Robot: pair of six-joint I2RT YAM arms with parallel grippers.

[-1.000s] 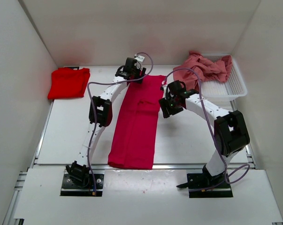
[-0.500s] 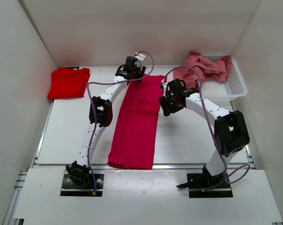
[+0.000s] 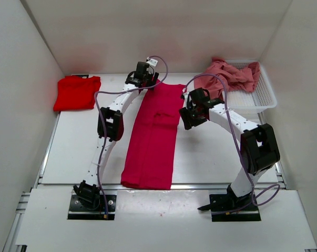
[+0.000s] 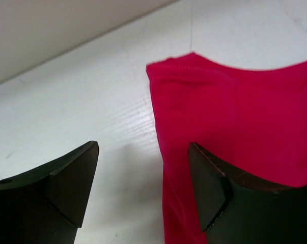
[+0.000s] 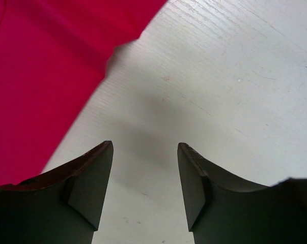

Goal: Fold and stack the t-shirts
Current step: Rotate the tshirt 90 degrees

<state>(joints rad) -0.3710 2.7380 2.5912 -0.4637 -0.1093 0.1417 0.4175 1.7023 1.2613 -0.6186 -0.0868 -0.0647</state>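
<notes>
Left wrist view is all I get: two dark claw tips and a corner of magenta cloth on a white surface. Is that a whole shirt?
Observer: Yes. The top view shows a crimson-magenta t-shirt folded into a long narrow strip, running from the far side of the table to its near edge.
Operator: What is the other arm doing?
Observer: The right claw is open and empty above bare table, just right of that strip.
Operator: Any more shirts?
Observer: Two: a bright red t-shirt folded at far left, and a salmon pink t-shirt crumpled over a white mesh basket at far right.
</notes>
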